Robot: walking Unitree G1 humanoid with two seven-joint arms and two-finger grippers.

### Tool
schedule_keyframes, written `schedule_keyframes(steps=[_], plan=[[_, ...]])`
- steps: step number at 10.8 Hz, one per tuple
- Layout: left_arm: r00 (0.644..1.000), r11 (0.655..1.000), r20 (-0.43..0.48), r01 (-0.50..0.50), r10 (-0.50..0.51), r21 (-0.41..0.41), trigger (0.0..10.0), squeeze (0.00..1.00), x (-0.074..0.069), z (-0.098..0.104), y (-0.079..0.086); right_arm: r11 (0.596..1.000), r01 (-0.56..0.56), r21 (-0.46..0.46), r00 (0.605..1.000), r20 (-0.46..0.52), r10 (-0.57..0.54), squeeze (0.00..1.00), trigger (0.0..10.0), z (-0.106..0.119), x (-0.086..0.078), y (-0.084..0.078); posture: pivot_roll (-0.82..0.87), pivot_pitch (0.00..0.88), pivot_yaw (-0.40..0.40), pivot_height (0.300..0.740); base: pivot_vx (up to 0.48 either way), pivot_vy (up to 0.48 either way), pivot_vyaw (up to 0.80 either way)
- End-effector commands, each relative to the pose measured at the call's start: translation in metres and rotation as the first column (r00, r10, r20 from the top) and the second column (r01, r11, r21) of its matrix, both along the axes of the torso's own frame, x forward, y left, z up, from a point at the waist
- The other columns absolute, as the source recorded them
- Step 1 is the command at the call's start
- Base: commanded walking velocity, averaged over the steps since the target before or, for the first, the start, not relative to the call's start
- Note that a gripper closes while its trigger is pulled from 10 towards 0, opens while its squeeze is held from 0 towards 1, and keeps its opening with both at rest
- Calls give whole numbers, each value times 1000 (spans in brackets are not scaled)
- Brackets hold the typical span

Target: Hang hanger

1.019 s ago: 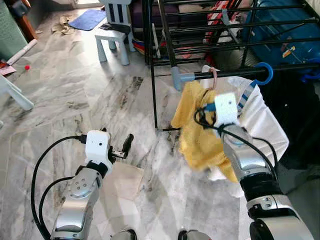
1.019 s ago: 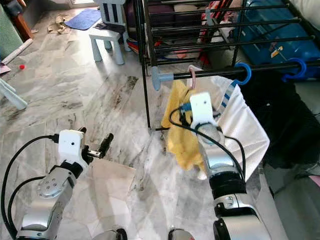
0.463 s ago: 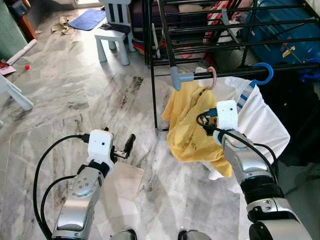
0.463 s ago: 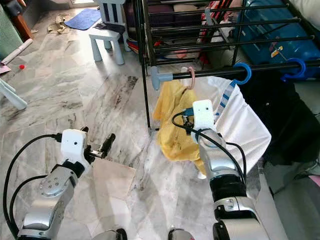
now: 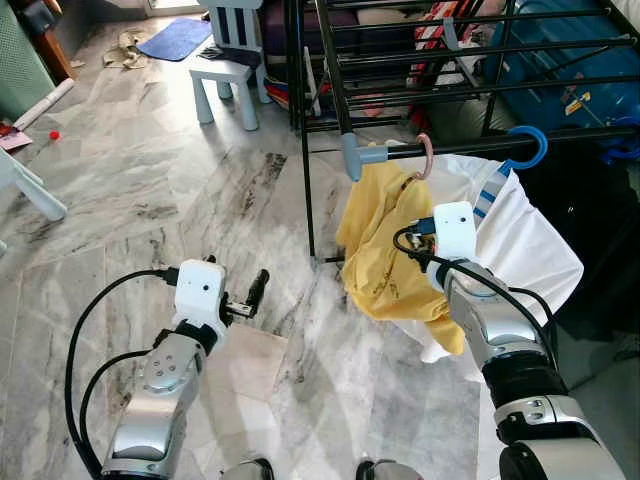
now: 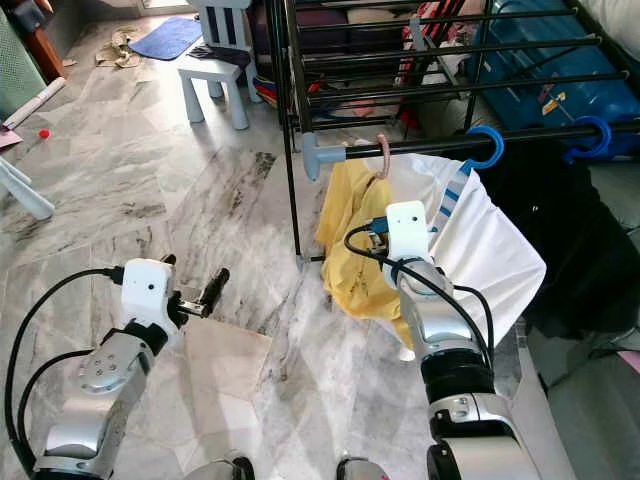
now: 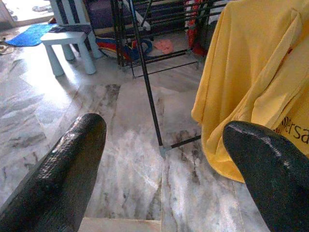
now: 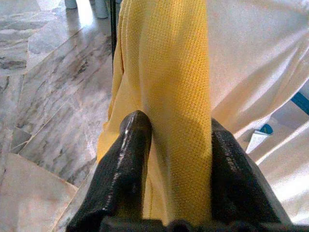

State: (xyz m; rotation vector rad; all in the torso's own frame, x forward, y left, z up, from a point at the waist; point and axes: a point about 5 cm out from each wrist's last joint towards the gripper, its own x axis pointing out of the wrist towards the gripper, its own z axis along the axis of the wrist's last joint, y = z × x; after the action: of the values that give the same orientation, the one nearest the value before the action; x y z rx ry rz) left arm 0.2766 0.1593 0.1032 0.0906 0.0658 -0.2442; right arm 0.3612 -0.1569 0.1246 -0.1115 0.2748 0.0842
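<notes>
2 grippers are in play, and I'll take them from my left. The left gripper [image 5: 252,294] hangs low over the marble floor [image 5: 150,180], fingers spread wide with nothing between them; ahead of it and off to its right stands the black drying rack [image 5: 330,70], with the yellow shirt [image 7: 251,72] beyond its leg.

The right gripper [image 8: 176,159] is pinched onto a fold of that yellow shirt, the mesh cloth bunched between its 2 fingers [image 8: 130,159]. Just above it, the pink hanger hook [image 5: 427,155] sits over the rack's front rail [image 5: 470,146], so the hanger looks already hung. To the gripper's right a white garment [image 5: 525,250] drapes from a blue hanger hook [image 5: 530,145] on the same rail.

I judge the shirt light, soft and limp: it gives no stiffness to steer with, and tugging the cloth could swing or unseat the hook. If the hanger needs adjusting, I'd hold the hanger's shoulder or neck under the collar, not the fabric. The hook looks smooth and may slide along the rail.
</notes>
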Motion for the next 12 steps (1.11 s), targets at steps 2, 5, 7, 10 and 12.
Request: schedule_keyframes(steps=[2, 5, 7, 10, 12], plan=[[1000, 1000, -8, -16, 16, 12, 10000, 0, -2, -2, 3, 1000, 8, 5, 1000, -17, -8, 0, 0, -7, -4, -1, -31, 158, 25, 740, 0, 0, 0], [1000, 1000, 0, -15, 15, 5, 10000, 0, -1, 0, 1, 1000, 7, 2, 1000, -6, -7, 0, 0, -6, -4, -1, -39, 161, 28, 740, 0, 0, 0], [1000, 1000, -2, -10, 10, 5, 10000, 0, 0, 0, 0, 1000, 1, -4, 1000, 17, -1, 0, 0, -4, -4, 0, -43, 165, 30, 740, 0, 0, 0], [1000, 1000, 4, -10, 10, 3, 10000, 0, 0, 0, -2, 1000, 2, 17, 989, 148, -5, 0, 0, 15, -2, 2, -46, 166, 35, 740, 0, 0, 0], [1000, 1000, 16, -3, 3, -6, 10000, 0, 0, 3, -5, 999, 22, 30, 968, 250, -29, 0, 0, 30, -5, 0, -50, 169, 42, 740, 0, 0, 0]])
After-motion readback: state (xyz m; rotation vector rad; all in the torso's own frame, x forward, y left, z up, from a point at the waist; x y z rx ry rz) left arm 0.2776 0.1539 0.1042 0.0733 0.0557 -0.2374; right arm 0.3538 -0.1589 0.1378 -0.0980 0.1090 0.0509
